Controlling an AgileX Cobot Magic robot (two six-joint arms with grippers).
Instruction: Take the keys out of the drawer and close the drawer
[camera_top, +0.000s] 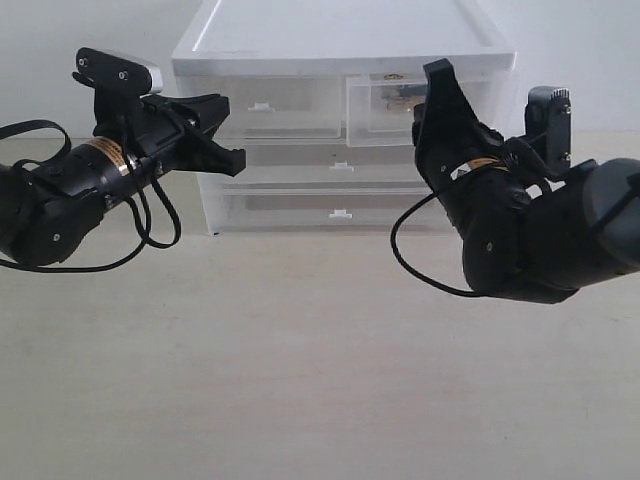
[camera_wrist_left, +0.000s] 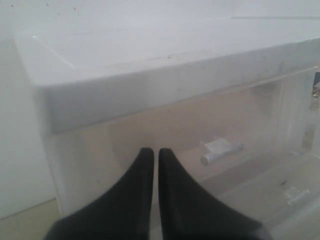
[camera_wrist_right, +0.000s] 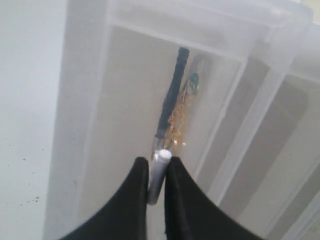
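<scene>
The drawer (camera_top: 378, 112) is the right small translucent one in the white cabinet, and it stands a little proud of its left twin. Through its front in the right wrist view, the keys (camera_wrist_right: 178, 107) show as brass glints on a black strap inside the drawer (camera_wrist_right: 125, 100). My right gripper (camera_wrist_right: 156, 161) is shut on the drawer's white tab handle (camera_wrist_right: 158, 177). In the exterior view that gripper (camera_top: 434, 95) covers the handle. My left gripper (camera_wrist_left: 151, 151) is shut on nothing and hangs in front of the left small drawer (camera_wrist_left: 190, 130), short of its handle (camera_wrist_left: 221, 150).
The white cabinet (camera_top: 340, 40) stands at the back of the beige table (camera_top: 300, 380). Below the small drawers are two full-width drawers (camera_top: 300, 163) (camera_top: 300, 210). Black cables loop under both arms (camera_top: 160, 235) (camera_top: 420, 265).
</scene>
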